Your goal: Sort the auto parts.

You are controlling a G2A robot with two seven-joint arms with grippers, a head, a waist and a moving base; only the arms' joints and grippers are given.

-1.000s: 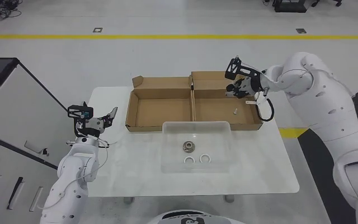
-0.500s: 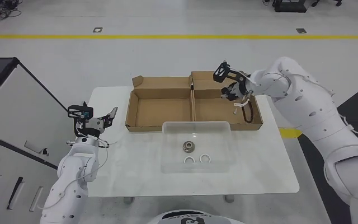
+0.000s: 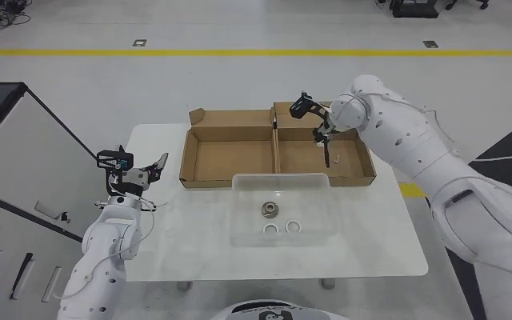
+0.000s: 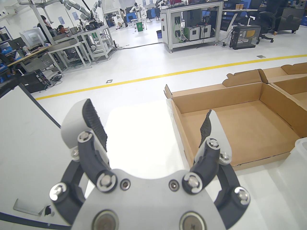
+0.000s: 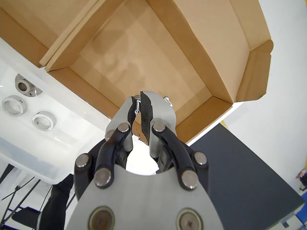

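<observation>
right pincer [image 5: 138, 102] clenched on a small silver threaded screw [image 5: 137, 108], whose long axis appears to run along the fingers. it hangs directly above the floor of the right-hand brown cardboard box [image 5: 182, 37], so a release should drop it near the small silver part [image 3: 336, 158] lying there. left pincer [image 4: 150, 107] released, at the white table's [image 3: 384, 240] left edge, well apart. since a second ago the right arm has swung from the box's outer wall toward the divide; left arm unchanged.

Matt cardboard box [image 3: 228, 158], glossy clear plastic bin [image 3: 314, 206], shiny metal rings [image 5: 52, 120], threaded metal screw [image 5: 137, 106]
</observation>
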